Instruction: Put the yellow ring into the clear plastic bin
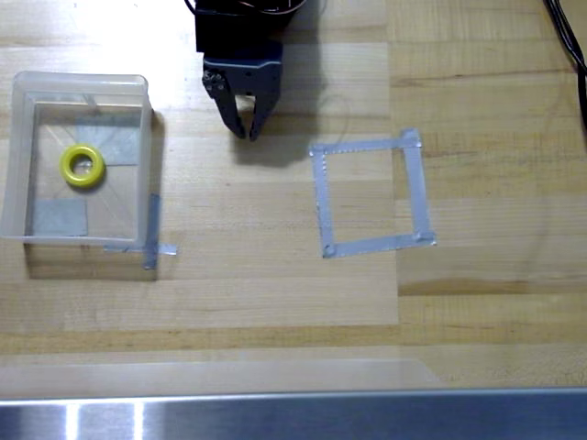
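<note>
- Square clear plastic bin (145, 92) with frosted walls sits at the overhead view's left.
- Black two-finger gripper (248, 131) hangs well apart from it, fingertips together, empty.
- Small bright yellow doughnut-shaped ring (83, 166) lies flat inside the bin; probably light, stiff, slick; best pinched across its band.
</note>
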Tool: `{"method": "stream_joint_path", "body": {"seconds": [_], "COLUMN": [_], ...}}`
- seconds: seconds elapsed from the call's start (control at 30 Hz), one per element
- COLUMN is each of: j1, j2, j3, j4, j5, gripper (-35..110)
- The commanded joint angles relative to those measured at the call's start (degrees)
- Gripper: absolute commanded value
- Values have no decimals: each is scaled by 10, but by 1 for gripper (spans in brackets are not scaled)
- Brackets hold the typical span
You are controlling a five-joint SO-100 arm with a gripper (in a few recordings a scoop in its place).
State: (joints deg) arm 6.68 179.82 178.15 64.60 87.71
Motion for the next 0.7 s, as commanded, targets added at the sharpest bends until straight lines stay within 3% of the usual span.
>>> {"method": "stream_joint_path", "body": {"seconds": [0.0,0.67], "j1": [7,7], "j2": [5,6], "j3": [-8,-8], "j4": [23,58], "j5": [4,0], "gripper": [2,2]}}
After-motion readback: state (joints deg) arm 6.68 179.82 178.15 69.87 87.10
